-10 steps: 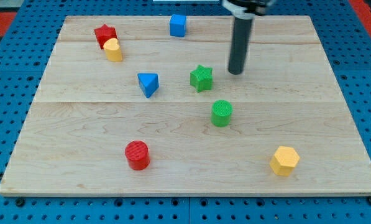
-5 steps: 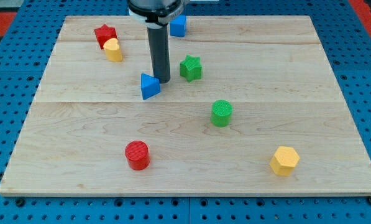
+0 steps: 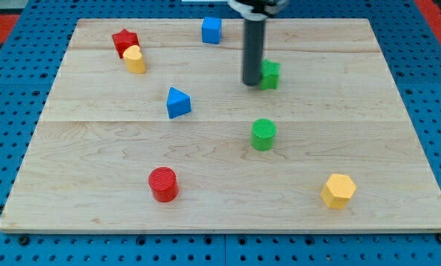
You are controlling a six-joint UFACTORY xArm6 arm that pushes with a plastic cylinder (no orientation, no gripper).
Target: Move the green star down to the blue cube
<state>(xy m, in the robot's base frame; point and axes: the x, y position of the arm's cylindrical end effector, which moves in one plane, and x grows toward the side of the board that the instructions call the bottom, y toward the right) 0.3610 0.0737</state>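
The green star (image 3: 269,74) has slid toward the view's right, away from the blue cube (image 3: 211,30), so the task went backward. My tip (image 3: 250,83) touches the star's left side. My tool is a plain rod, it grips nothing. No containers on the tabletop (image 3: 368,133).

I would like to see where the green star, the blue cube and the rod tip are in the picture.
green star (image 3: 270,74), camera view, on its visible right part beside the rod.
blue cube (image 3: 211,30), camera view, on its front face.
my tip (image 3: 250,83), camera view, at the rod's very lower end.
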